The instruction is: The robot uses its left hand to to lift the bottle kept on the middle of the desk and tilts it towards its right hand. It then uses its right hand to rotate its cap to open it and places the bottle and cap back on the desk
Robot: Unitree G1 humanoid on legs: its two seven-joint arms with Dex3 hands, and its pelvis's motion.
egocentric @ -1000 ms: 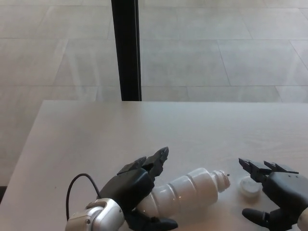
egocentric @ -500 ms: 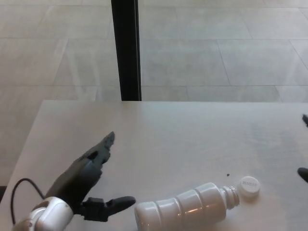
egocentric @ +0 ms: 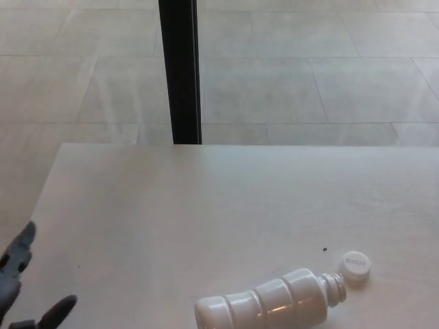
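The bottle (egocentric: 267, 305) lies on its side at the near edge of the desk (egocentric: 206, 199), its open neck pointing right. The cap (egocentric: 355, 266) sits flat just beside the neck, top up. At the lower left corner the left hand (egocentric: 17, 288) shows partly, fingers spread, holding nothing. Beyond the desk a black post (egocentric: 180, 68) rises from the tiled floor (egocentric: 309, 68).

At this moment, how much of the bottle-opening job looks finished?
Essentially all of it. The white bottle lies on its side on the desk with its neck open, and the cap rests on the desk just beside the mouth. Nothing is in hand: the left hand is open at the desk's left edge, and the right hand is out of view. No step appears left.
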